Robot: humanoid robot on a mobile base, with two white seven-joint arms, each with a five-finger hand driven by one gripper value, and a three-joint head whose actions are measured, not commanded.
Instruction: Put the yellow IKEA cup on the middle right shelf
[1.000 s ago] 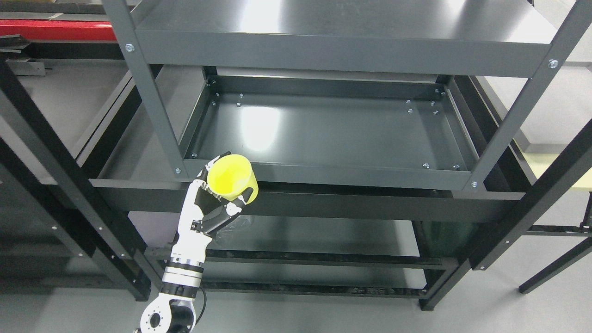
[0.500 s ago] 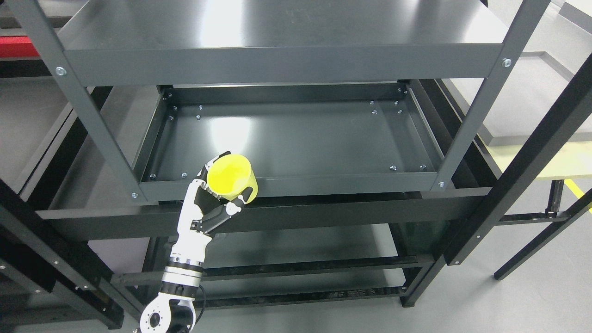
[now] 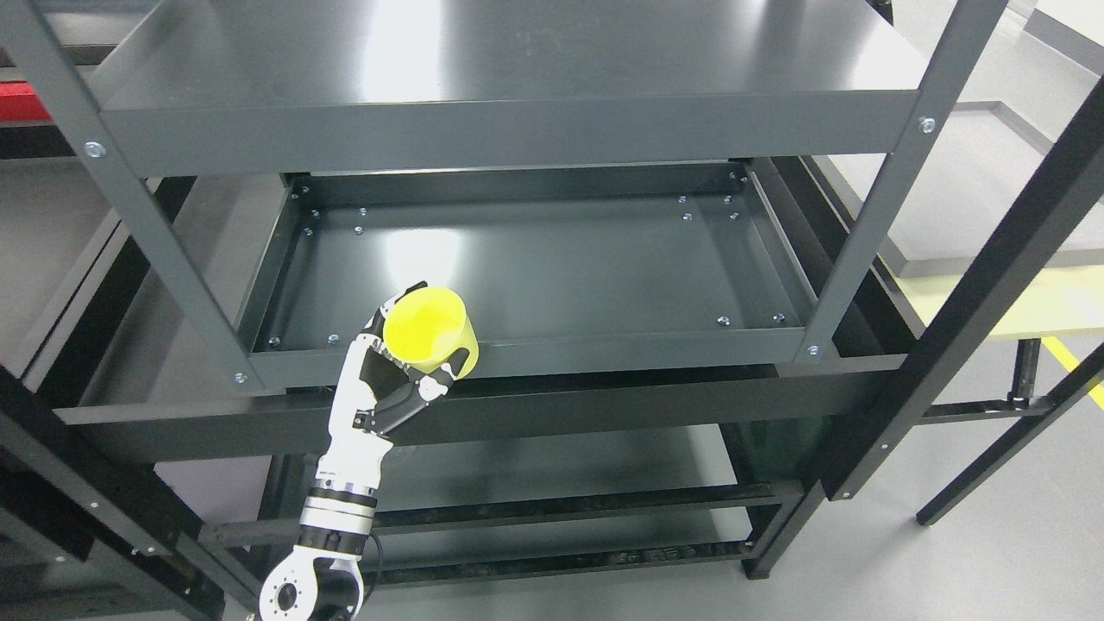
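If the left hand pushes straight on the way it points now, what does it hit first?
Probably the front lip of the dark grey metal shelf tray: the left hand, gripping the yellow plastic cup, points up-right at that edge. Depth is unclear; it may clear the lip.

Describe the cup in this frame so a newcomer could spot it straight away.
Find the dark grey metal shelf unit filling the view. At the front edge of its middle tray, left of centre, the left hand holds the yellow cup. It is the only bright yellow thing among the shelves.
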